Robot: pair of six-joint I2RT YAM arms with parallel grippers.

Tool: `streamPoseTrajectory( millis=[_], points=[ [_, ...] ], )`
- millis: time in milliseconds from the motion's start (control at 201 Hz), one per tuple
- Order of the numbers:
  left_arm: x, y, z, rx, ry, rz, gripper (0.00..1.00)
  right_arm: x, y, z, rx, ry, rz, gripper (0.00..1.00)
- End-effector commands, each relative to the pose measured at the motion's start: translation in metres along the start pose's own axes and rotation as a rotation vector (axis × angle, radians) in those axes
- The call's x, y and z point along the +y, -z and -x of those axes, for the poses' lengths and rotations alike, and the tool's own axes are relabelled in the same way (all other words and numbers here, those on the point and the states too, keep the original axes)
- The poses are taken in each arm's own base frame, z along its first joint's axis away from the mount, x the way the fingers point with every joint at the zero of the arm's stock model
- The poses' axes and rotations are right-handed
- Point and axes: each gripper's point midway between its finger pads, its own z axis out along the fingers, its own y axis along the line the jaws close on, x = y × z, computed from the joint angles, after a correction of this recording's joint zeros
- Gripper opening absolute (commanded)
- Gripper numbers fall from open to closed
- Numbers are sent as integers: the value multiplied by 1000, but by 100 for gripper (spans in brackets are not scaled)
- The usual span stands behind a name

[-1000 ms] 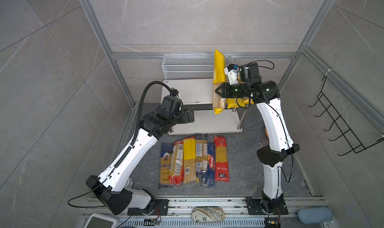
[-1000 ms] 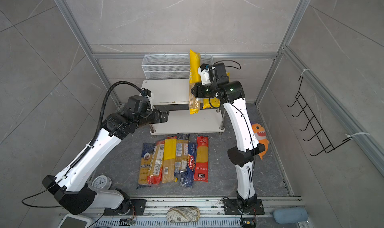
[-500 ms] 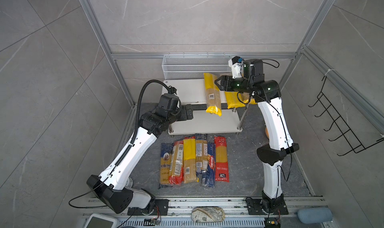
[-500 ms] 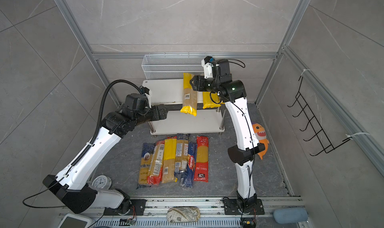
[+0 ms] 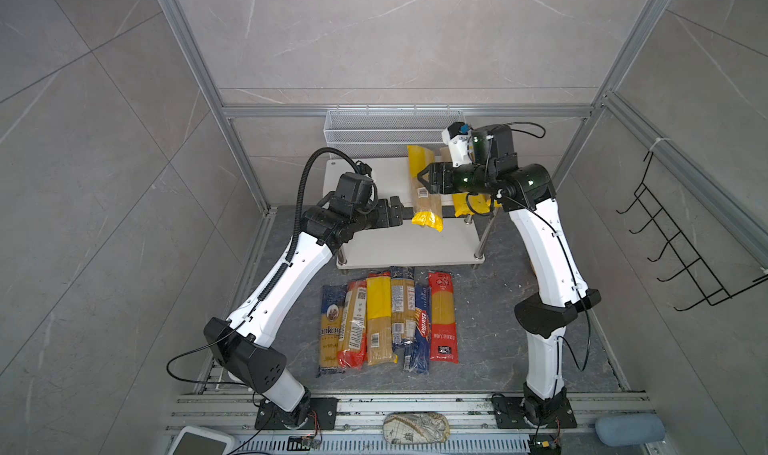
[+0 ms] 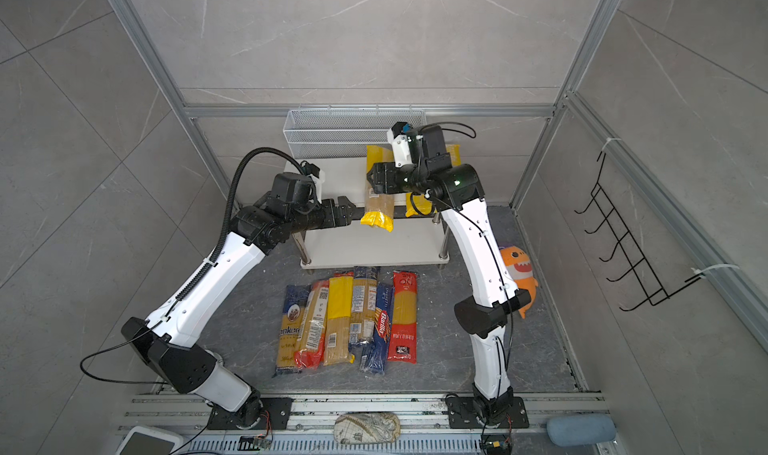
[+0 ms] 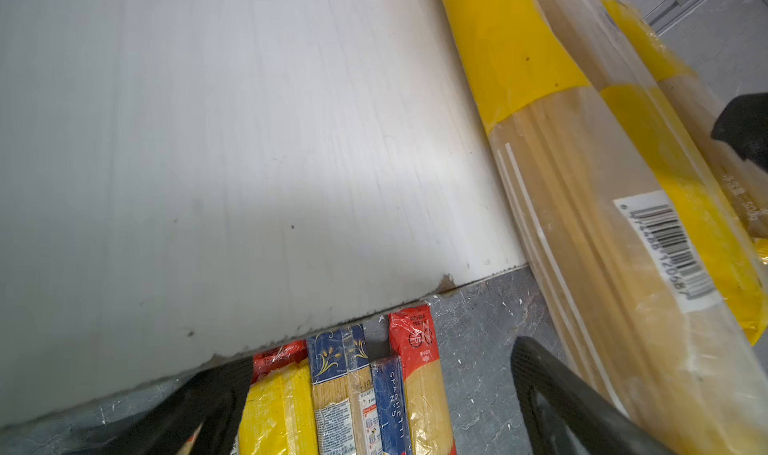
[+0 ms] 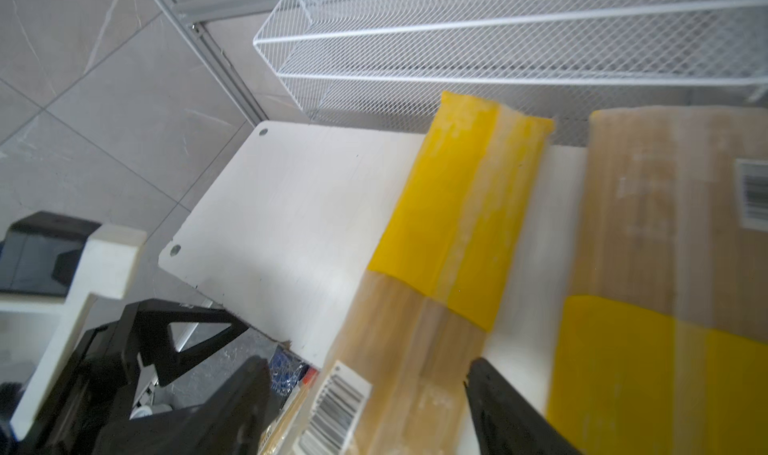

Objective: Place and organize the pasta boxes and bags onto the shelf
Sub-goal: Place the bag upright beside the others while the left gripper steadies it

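**On shelf top: three bags up, six packs left on the floor**

On the top board of the shelf (image 5: 370, 174) lie three yellow-ended spaghetti bags, all running 12 to 6. The 9 o'clock bag (image 5: 427, 210) overhangs the 6 o'clock edge and probably needs a push back. Just at its 3 o'clock, with a slim gap, lies the second bag (image 8: 648, 232). Lower board (image 5: 407, 247) is bare.

Right gripper (image 5: 422, 178) sits over the 9 o'clock bag, fingers spread either side of it, not clamped. Left gripper (image 5: 398, 215) is at 9 o'clock of that bag's overhanging end, fingers at full spread, holding nothing.

Left to do: a floor row at 6 o'clock of the shelf. From 9 to 3:
- Ankara pack (image 5: 331, 328)
- red-ended clear bag (image 5: 351, 328)
- yellow-and-clear bag (image 5: 379, 320)
- blue-topped clear pack (image 5: 401, 303)
- Barilla pack (image 5: 422, 324)
- red pack (image 5: 442, 311)

Cannot tell if any lie underneath. Judged about a third done.

Containers: white wire mesh basket (image 5: 390, 131) at 12 o'clock behind the shelf, nothing seen inside. Black wire hook rack (image 5: 685, 247) at 3 o'clock, nothing hung.
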Motion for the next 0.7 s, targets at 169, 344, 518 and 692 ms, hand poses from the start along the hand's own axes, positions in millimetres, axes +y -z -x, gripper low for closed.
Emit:
streamPoseTrajectory(
  millis=[169, 344, 518, 692],
  points=[
    [-5, 26, 20, -69, -33, -13, 100, -11, -27, -34, 104, 93, -188, 79],
    [0, 36, 17, -74, -55, 3, 100, -31, -37, -46, 141, 146, -354, 79],
    [4, 42, 14, -67, -76, 12, 100, -46, -40, -49, 149, 169, -452, 77],
    [7, 47, 11, -66, -74, 16, 100, -58, -36, -43, 127, 199, -535, 72]
  ],
)
